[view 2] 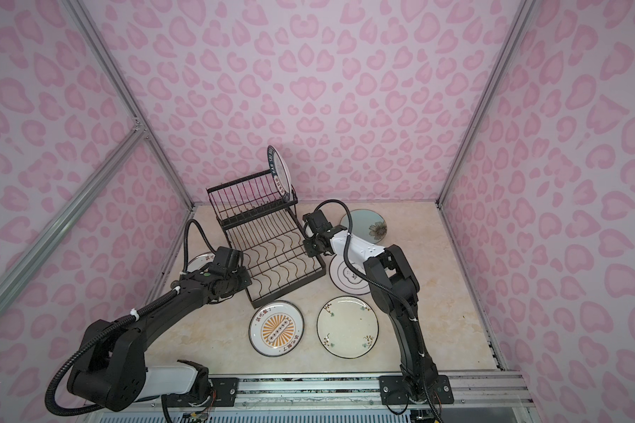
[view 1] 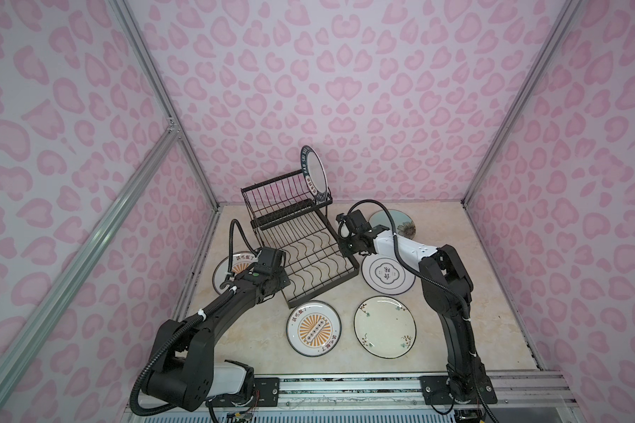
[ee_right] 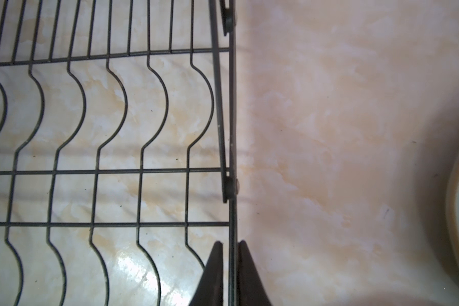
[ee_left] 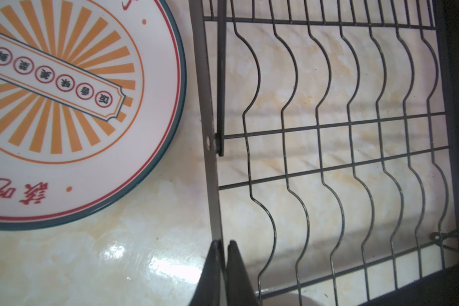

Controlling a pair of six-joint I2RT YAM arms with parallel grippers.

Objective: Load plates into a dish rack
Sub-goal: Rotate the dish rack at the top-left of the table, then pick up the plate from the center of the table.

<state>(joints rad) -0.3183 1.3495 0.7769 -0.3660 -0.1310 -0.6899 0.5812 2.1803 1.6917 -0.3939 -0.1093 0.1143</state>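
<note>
Your left gripper (ee_left: 223,242) clamps the dish rack (view 1: 323,287) by one side rail. Your right gripper (ee_right: 231,242) straddles the opposite rail; gripping or slack, I can't tell. The navy-rimmed plate (view 1: 314,172) stands in the upper tier. Settling the rack seems the step in hand; next, release and fetch a sunburst plate (view 1: 314,327).

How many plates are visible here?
6. Navy-rimmed plate stands in the dish rack. On the table: left sunburst plate, partly covered; front sunburst plate; right of the rack, quatrefoil plate, cream floral plate, blue-green plate.

A cream marbled tabletop (view 1: 257,351) sits inside pink leopard-spotted walls (view 1: 345,73) with aluminium struts (view 1: 88,234).
</note>
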